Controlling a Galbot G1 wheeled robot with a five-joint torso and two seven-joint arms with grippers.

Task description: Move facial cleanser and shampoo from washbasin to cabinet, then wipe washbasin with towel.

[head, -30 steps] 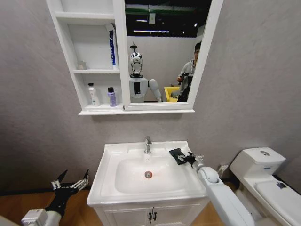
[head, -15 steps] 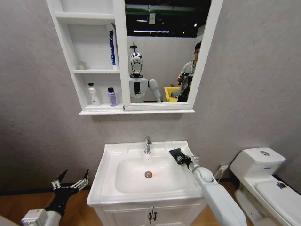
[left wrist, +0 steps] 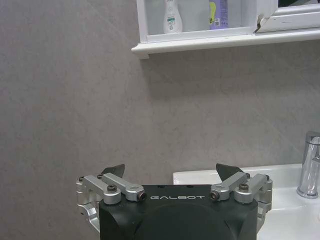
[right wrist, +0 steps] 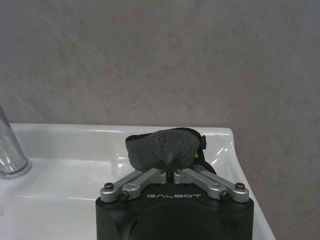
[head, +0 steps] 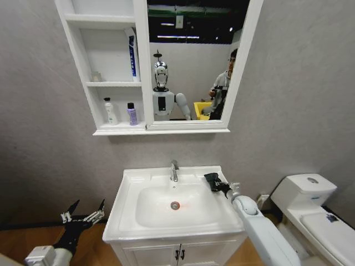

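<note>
My right hand (head: 217, 185) is clamped on the dark towel (head: 211, 179), fingers pinched into its bunched fold at the back right corner of the washbasin (head: 127, 213), right of the tap (head: 174, 170). Against a second ago, the towel looks gathered up rather than lying flat, and it sits slightly nearer the wall. My left hand (head: 83, 215) hangs spread wide, low beside the vanity, unchanged. On the cabinet (head: 94, 83) bottom shelf stand a white bottle (head: 110, 111) and a purple bottle (head: 132, 114).
</note>
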